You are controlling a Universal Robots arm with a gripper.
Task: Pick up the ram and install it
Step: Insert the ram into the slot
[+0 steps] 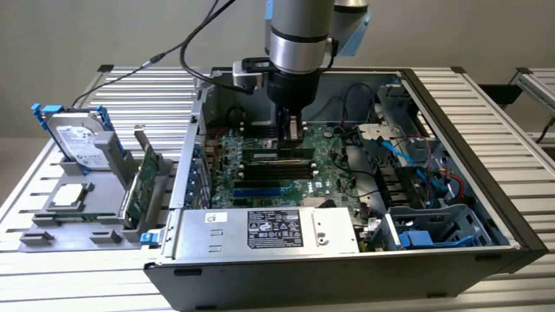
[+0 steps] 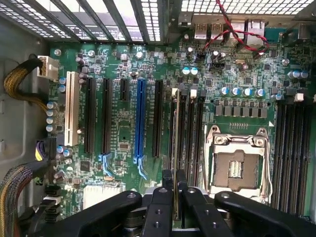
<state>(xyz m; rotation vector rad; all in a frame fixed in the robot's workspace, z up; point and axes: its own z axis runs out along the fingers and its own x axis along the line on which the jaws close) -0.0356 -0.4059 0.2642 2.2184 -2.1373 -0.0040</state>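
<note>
My gripper (image 1: 293, 138) reaches down into the open computer case (image 1: 451, 110), just above the motherboard (image 1: 260, 188). In the wrist view the gripper (image 2: 175, 181) is shut on the ram (image 2: 176, 138), a thin green stick seen edge-on between the two black fingers (image 2: 166, 183). The ram stands upright over the black memory slots (image 2: 190, 133) beside the CPU socket (image 2: 238, 168), in line with the nearest slot. Whether its lower edge touches the slot I cannot tell.
Long expansion slots, one blue (image 2: 139, 118) and one white (image 2: 69, 113), lie beside the memory slots. Blue cables (image 1: 407, 159) and a drive cage (image 1: 433, 227) are on the exterior view's right; the power supply (image 1: 269, 227) is at the front. Outside the case stand a green expansion card (image 1: 143, 185) and a hard drive (image 1: 78, 140).
</note>
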